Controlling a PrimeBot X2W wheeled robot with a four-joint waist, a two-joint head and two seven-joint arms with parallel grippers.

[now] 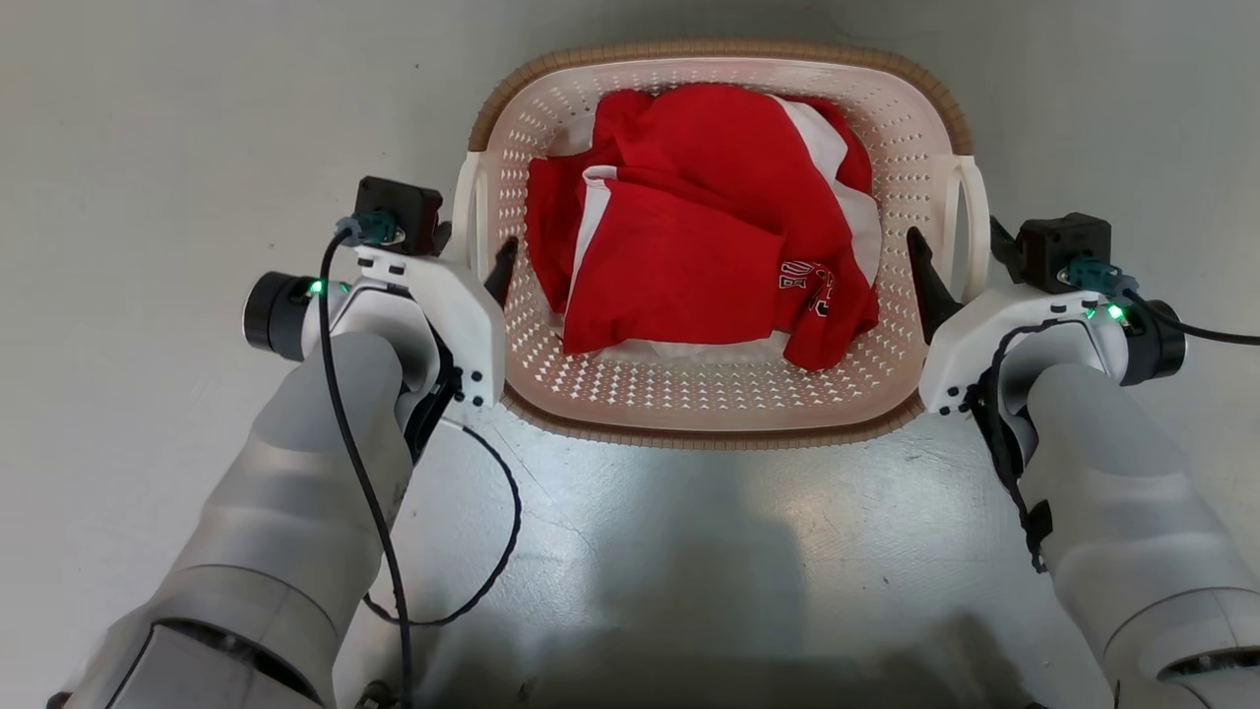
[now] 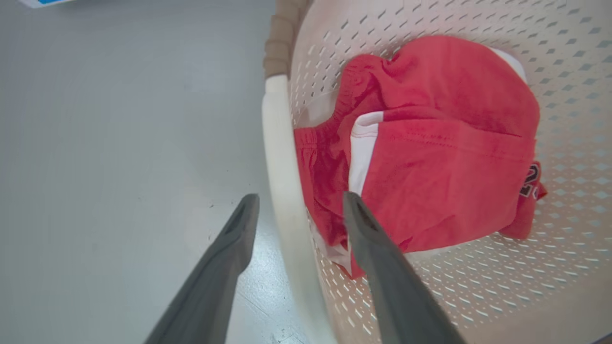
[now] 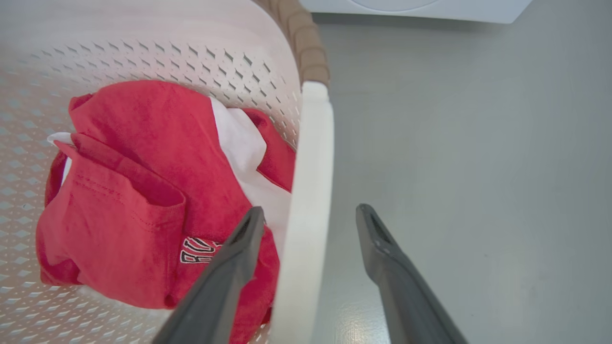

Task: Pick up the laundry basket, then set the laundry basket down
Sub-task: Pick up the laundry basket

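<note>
Unreadable partial lettering on red garment

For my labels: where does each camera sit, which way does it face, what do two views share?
Head view: on the head, facing down at the laundry basket; both forearms, left claw and right claw show.
Left wrist view: on the left wrist, facing along its open fingers astride the left handle.
Right wrist view: on the right wrist, open fingers astride the right handle.
All share the red clothes.
</note>
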